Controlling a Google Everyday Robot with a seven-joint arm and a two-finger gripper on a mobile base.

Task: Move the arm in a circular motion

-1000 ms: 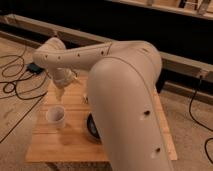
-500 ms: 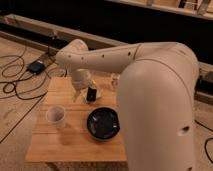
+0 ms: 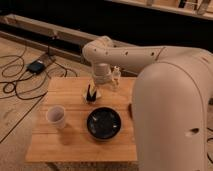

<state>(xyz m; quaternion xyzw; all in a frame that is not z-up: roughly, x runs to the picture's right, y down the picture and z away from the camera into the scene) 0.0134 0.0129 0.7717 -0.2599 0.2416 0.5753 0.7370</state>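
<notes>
**Q:** Camera view, one frame: where is the arm (image 3: 165, 75), and why is it posed so?

**A:** It enters from the right, large in the foreground. Its forearm reaches leftward over the far edge of the worktop (image 3: 65, 145), and the wrist turns down. The pincer (image 3: 91, 94) hangs over the far middle of the worktop, pale fingers pointing down; whether it is open or closed cannot be told. It appears to carry nothing, which suits a task of pure motion.

**Q:** What lies beneath it?

**A:** A dark bowl (image 3: 103, 123) sits near the centre and a white cup (image 3: 55, 116) toward the left edge, both apart from the pincer. A judgement: sweeping a circle at this height should clear them.
</notes>
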